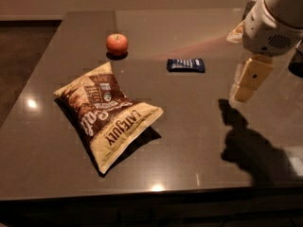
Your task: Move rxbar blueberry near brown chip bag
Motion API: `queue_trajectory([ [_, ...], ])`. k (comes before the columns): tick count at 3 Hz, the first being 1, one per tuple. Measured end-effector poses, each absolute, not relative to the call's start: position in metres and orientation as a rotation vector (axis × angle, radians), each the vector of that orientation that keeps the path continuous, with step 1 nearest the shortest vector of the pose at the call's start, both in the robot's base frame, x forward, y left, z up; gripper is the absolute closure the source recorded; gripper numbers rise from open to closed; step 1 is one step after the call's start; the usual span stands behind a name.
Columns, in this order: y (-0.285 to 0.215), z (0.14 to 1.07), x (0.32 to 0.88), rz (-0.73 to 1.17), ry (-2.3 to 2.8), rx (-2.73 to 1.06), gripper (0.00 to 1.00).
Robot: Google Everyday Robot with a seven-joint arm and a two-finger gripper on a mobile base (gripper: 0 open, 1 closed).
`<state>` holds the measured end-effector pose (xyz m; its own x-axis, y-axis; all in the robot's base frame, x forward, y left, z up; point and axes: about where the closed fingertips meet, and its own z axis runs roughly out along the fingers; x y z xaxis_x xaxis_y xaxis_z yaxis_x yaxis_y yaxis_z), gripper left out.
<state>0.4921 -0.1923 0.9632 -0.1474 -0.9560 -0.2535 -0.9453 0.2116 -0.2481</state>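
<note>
The rxbar blueberry [186, 65] is a small flat dark navy wrapper lying on the dark table [189, 141], right of centre and toward the far side. The brown chip bag [107, 114] lies flat on the left half of the table, brown and cream with "LATE JULY" lettering. My gripper [247, 85] hangs above the table at the right, on a white arm, to the right of the bar and a little nearer the camera. It holds nothing. Its shadow falls on the table below it.
A red apple [117, 44] stands behind the chip bag, left of the bar. A pale object [235, 33] lies at the far right behind the arm. The table's front edge runs along the bottom of the view.
</note>
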Motion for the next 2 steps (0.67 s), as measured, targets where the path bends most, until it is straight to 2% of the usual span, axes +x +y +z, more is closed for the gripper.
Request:
queue_trajectory([
  [2, -0.165, 0.945, 0.565, 0.044, 2.097, -1.788, 0.0],
])
